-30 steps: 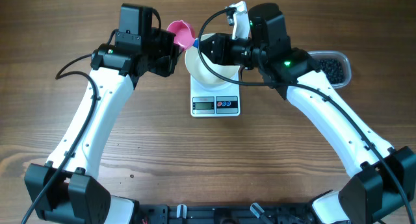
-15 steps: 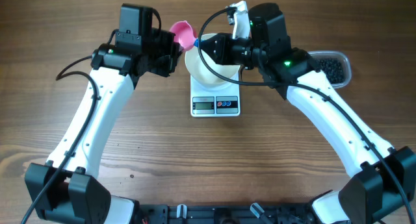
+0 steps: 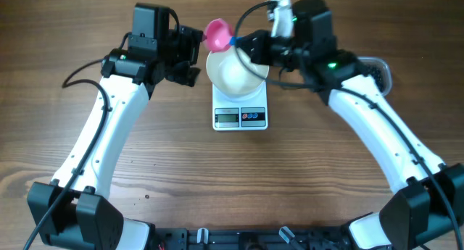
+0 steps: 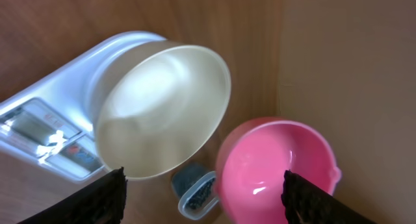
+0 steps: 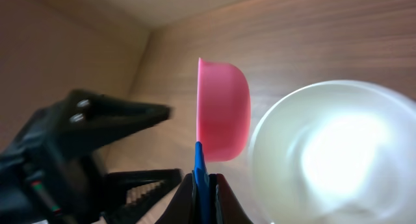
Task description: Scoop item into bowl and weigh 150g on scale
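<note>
The white bowl (image 3: 235,71) stands empty on the white scale (image 3: 241,117). A pink scoop (image 3: 216,34) with a blue handle (image 5: 200,169) hangs just beyond the bowl's far left rim. My right gripper (image 3: 243,43) is shut on that handle, and the wrist view shows it pinched in the right gripper (image 5: 203,188). My left gripper (image 3: 193,56) is open beside the scoop, apart from it. In the left wrist view the scoop (image 4: 273,165) shows an empty inside between the wide jaws of the left gripper (image 4: 203,180). The black beans (image 4: 196,193) lie in a clear tub.
The clear tub (image 3: 380,70) sits at the far right, mostly hidden behind my right arm. The scale's display and buttons (image 3: 241,118) face the near side. Bare wooden table (image 3: 232,185) lies in front of the scale.
My left gripper has opened and let go of the scoop. My right gripper has shut on the scoop's handle and shifted right, and the scoop has moved a little with it.
</note>
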You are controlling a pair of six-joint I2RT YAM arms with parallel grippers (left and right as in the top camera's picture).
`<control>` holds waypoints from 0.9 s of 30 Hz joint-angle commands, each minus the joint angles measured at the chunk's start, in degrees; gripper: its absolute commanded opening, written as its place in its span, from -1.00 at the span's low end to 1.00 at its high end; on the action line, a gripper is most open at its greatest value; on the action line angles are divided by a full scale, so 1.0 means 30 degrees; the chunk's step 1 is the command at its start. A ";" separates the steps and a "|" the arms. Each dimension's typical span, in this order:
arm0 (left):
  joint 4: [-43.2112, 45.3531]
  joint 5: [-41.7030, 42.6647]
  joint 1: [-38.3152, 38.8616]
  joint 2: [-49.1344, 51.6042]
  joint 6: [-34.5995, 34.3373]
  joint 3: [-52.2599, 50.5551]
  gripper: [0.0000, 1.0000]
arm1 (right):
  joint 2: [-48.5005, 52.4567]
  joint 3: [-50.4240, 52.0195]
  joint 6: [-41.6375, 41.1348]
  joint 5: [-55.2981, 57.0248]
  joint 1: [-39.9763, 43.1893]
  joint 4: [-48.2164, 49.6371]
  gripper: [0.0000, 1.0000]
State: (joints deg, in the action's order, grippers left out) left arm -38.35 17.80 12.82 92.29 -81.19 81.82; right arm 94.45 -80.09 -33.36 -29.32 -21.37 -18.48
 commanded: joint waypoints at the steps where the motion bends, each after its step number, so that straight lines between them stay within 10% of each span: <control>1: 0.1421 0.0437 -0.0299 -0.0277 0.6018 -0.0015 0.60 | -0.1260 -0.0568 0.0576 -0.0597 0.1756 -0.0372 -0.91; 9: 0.2659 0.2280 0.0525 -0.1384 1.4914 -0.0015 0.50 | -0.4218 -0.0568 0.2375 -0.0393 0.5887 -0.3432 -0.92; 16: -0.0867 0.0860 0.2878 -0.1399 1.8666 -0.0022 -0.92 | -0.5807 -0.0568 0.3912 -0.0073 0.8932 -0.6717 -0.92; 27: -0.4947 -0.4634 0.7927 -0.1406 1.9642 -0.1741 -0.91 | -0.5792 -0.0568 0.4721 0.0510 0.9471 -0.8400 -0.91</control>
State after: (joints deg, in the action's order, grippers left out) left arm -54.00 9.82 32.58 88.84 -24.67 80.60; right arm 77.25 -80.42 -20.82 -28.84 6.92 -43.51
